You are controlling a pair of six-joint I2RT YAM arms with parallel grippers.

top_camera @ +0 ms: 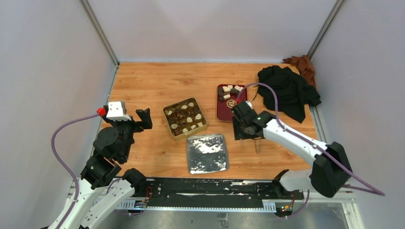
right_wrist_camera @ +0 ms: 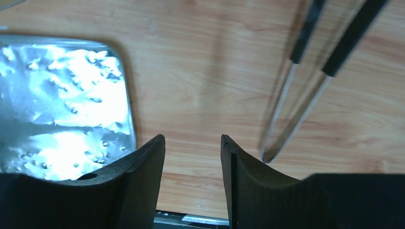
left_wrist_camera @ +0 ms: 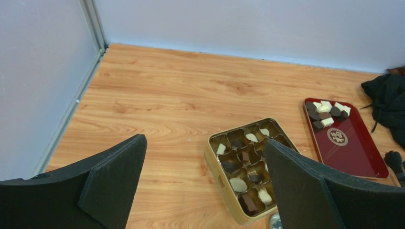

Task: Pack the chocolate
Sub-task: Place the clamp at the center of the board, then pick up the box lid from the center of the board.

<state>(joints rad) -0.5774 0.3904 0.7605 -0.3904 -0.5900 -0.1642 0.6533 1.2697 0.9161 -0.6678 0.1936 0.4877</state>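
Your left gripper hangs over the left side of the wooden table, its flat matte-black fingers spread wide with nothing between them. To its right sits the gold tin, square, with a brown grid of cups; several cups hold chocolate, cream ovals and dark blocks, and others look bare. Just near of the tin lies a silver tray, square with rounded corners, dimpled and mirror-bright. Right of the tin is the red tray, glossy, with a round gold emblem; the loose chocolate is bunched at its far end, white and dark chunks touching one another.

Your right gripper hovers above bare wood between the silver tray and the tweezers, jaws partway apart and empty. The tweezers are the relation to mind: they lie flat just right of those fingers, long axis running near to far on a slight slant, black-sleeved handles far, bare metal tips converging near; the loose pieces lie beyond the gripper toward the far wall. The right arm is much the nearer to both; I judge you should shift it right and set the jaws across the two legs. Thin springy steel on smooth wood may skid.

Farthest right lies a crumpled black cloth, with a brown cloth behind it.
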